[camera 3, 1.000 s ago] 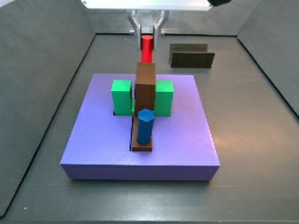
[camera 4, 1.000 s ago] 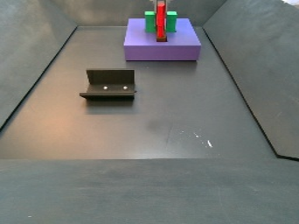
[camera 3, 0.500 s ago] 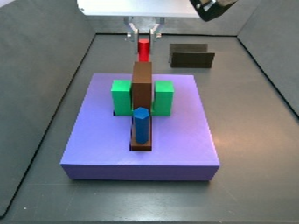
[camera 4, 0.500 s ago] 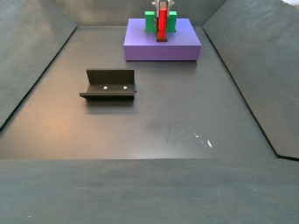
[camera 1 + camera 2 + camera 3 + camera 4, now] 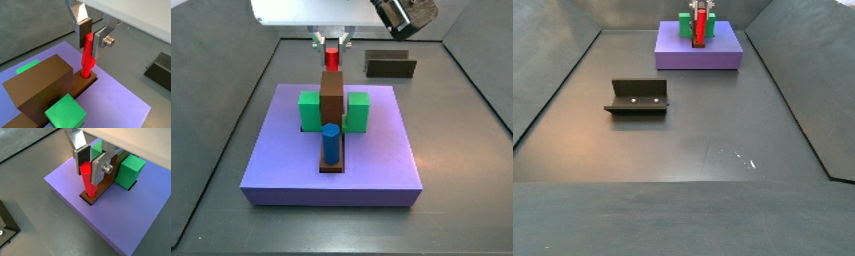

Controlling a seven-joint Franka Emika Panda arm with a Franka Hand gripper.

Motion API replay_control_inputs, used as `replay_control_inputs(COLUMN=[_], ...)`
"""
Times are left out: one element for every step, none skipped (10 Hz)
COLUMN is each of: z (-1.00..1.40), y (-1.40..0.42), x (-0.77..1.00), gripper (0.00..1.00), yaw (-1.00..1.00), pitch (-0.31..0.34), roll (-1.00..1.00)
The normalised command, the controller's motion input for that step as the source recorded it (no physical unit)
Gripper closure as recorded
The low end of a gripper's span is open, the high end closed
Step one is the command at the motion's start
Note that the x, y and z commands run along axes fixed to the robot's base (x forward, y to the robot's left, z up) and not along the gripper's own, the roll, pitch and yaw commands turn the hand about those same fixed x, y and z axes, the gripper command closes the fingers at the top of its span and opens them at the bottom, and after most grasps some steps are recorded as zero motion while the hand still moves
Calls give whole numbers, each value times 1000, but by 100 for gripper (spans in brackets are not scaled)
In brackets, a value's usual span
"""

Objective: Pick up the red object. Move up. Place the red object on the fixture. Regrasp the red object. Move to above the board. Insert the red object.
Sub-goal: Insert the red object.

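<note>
Tool (image 5: 92,34) hovering over board (image 5: 133,223), fingers (image 5: 97,169) gripping upright red peg (image 5: 87,54); peg's lower end sitting in brown slot beside brown bar (image 5: 39,85). Fixture (image 5: 637,97) standing well apart.

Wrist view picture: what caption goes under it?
Gripper over the purple board, with the red object standing in a slot between its fingers.

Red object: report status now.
Gripper above the board, fingers around the red object's top. Its lower end sits in the board's slot. Brown bar alongside, nothing blocking.
</note>
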Motion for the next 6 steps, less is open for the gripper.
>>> replay_control_inputs(z=[-171, -283, -280, -306, -257, -220], y=[-169, -80, 0, 0, -11, -23], x=[0, 89, 154, 180, 114, 49], gripper=[100, 100, 100, 100, 100, 100], yaw=[60, 66, 34, 14, 11, 34], pitch=[0, 0, 0, 0, 0, 0], roll=[106, 217, 354, 320, 366, 461])
